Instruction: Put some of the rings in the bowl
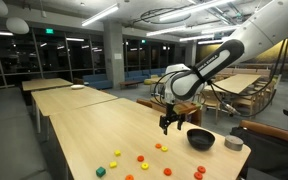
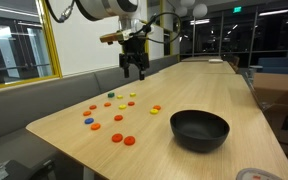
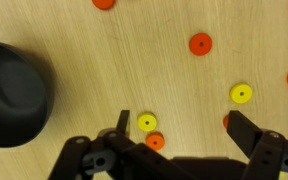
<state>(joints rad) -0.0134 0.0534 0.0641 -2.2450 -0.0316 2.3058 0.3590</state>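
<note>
Above pale wooden desk (image 3: pixel 84 40): fingers (image 3: pixel 125 122) spread, empty; reach step. Tiny orange plastic rings (image 3: pixel 200 44) below; round black bowl (image 3: pixel 14 92) apparently empty. Next: descend, pinch one.

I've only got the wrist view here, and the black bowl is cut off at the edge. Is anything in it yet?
Observer: No. In an exterior view the bowl looks empty, with every ring out on the table.
Operator: And how high am I? I can't judge that from here.
Observer: The gripper hovers open, clear above the tabletop, touching nothing.
</note>
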